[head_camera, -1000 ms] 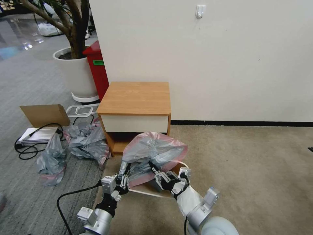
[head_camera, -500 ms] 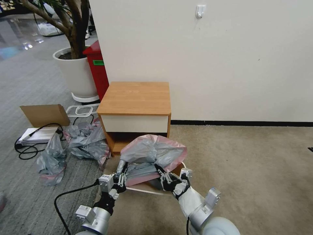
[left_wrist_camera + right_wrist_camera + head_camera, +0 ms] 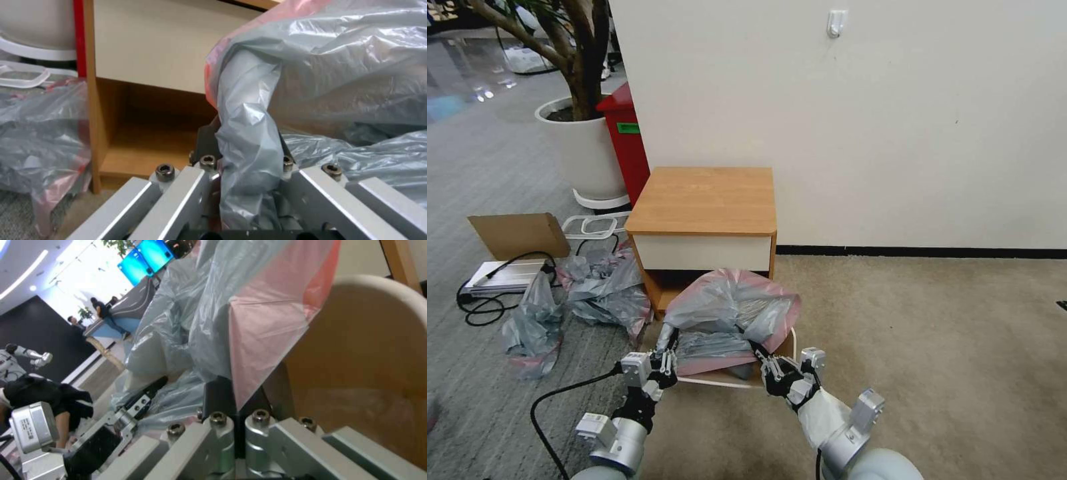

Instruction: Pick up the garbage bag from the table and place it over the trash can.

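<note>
Over the trash can point(image 3: 790, 333), my left claw point(image 3: 662, 360) and right claw point(image 3: 768, 363) each pinch the garbage bag point(image 3: 727, 310) rim, holding its mouth open so it slips on.

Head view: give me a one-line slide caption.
Both pincers, left and right, hold the bag over the bin before the table.

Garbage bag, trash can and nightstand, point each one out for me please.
garbage bag point(image 3: 730, 308): head view, on its billowed grey top.
trash can point(image 3: 720, 383): head view, on its near rolled rim.
table point(image 3: 707, 193): head view, on its wood top.
</note>
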Controlling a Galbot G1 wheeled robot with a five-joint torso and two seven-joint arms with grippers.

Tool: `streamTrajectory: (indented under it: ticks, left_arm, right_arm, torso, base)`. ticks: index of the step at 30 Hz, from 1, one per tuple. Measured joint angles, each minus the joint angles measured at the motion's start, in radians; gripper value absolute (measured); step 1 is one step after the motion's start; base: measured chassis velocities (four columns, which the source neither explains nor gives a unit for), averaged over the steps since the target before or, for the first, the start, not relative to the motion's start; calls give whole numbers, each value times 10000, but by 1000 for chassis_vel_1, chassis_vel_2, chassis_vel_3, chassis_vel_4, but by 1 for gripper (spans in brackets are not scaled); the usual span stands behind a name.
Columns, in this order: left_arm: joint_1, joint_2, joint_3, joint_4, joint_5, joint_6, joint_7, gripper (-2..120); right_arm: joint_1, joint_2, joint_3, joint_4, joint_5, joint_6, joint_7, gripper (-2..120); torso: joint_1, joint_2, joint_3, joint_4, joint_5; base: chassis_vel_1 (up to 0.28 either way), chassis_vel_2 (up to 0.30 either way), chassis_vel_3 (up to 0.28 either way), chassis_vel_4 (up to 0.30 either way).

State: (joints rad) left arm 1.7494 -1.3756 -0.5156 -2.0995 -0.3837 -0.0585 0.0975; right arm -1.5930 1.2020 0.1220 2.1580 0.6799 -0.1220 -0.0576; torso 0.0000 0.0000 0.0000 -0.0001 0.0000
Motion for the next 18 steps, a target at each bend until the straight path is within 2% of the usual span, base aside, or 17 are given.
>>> streamTrajectory:
  ticks: [11, 18]
  left_arm:
    - [-165, -6, -30, -9, -126, 380, -624, 7]
    - [-203, -16, -18, -278, -835, 796, -1098, 7]
  right_arm:
    - [-198, -109, -17, 137, -168, 66, -59, 0]
    - [-397, -318, -2, 176, -254, 114, -97, 0]
  torso:
    - [0, 0, 0, 1, -1]
    - [0, 0, 0, 0, -1]
  base:
    - [0, 0, 0, 0]
    - [0, 0, 0, 0]
